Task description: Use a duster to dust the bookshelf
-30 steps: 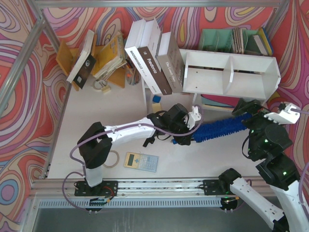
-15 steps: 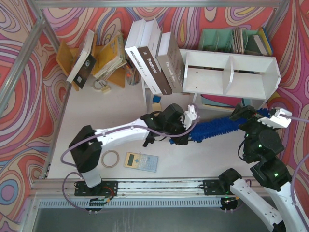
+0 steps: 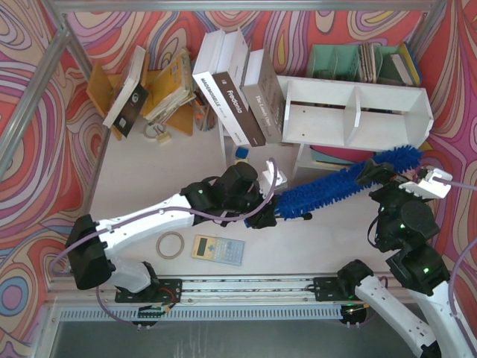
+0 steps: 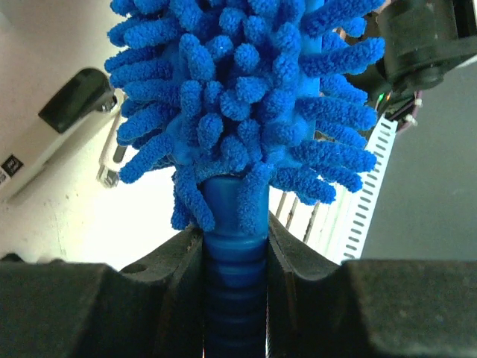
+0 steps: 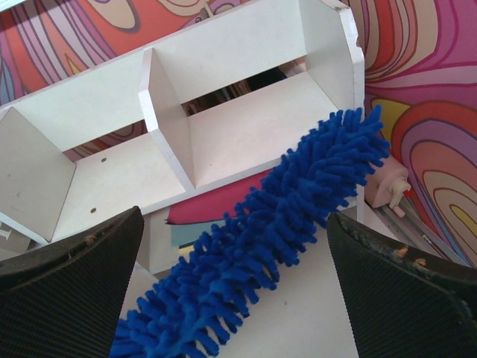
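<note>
Two arms in play, both near the bookshelf (image 3: 356, 112).

Left gripper (image 4: 235, 253): jaws clamped tight on the slim ribbed handle of the duster (image 3: 335, 186), right below the fluffy head. In the wrist view both fingers press the handle's sides.

Duster lies on a diagonal across the table's right half. Handle end near table centre, blue microfibre head running up and right. Tip sits by the shelf's lower right corner, at the front edge of the right-hand compartment. Whether the fibres touch the white board cannot be told.

Right gripper (image 5: 235, 287): jaws spread wide, holding nothing. Its fingers (image 5: 67, 291) stand either side of the duster head, apart from it.

Bookshelf stands at the back right, open side facing the arms, with a green file organiser (image 3: 335, 60) behind it. Leaning books (image 3: 237, 104) to its left. Calculator (image 3: 218, 249) and tape roll (image 3: 171, 244) lie near the left arm.
</note>
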Action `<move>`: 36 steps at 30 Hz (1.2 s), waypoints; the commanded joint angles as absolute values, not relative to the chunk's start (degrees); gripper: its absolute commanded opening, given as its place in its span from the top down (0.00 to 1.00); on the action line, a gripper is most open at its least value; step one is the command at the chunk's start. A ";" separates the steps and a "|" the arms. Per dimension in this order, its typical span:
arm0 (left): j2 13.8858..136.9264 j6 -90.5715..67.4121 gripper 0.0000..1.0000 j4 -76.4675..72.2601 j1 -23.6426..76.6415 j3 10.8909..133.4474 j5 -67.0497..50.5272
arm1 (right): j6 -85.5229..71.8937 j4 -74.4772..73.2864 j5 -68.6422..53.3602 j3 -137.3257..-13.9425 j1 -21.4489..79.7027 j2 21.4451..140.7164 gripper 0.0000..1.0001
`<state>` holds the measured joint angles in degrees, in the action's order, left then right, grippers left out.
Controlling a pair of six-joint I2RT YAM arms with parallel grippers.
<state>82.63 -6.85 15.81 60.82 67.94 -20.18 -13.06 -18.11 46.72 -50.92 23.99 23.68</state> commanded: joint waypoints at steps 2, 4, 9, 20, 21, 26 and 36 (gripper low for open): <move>79.02 -8.31 1.00 18.98 61.27 65.96 -19.19 | -13.71 -17.32 48.13 -51.50 24.17 23.80 0.01; 79.18 -8.35 1.00 20.76 61.83 65.68 -18.91 | -14.17 -17.85 47.99 -51.65 24.16 24.03 0.01; 80.83 -9.04 1.00 23.10 64.91 64.02 -17.08 | -15.10 -18.78 48.07 -52.09 24.14 24.08 0.01; 82.85 -13.67 1.00 13.13 65.39 56.22 -9.94 | -16.04 -19.73 48.16 -52.29 24.11 24.04 0.01; 83.48 -14.01 1.00 12.59 65.39 56.32 -9.37 | -16.15 -19.81 48.16 -52.37 24.14 24.08 0.01; 87.44 -17.57 1.00 11.02 65.39 57.52 -5.76 | -16.59 -20.32 48.25 -52.35 24.16 23.93 0.01; 87.53 -26.78 1.00 3.18 66.21 53.76 5.83 | -16.41 -20.41 48.50 -51.91 24.16 23.82 0.01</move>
<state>89.21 -21.41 11.35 65.63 56.10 -0.80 -16.16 -20.27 47.16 -50.96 23.99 23.75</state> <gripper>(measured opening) 0.343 0.987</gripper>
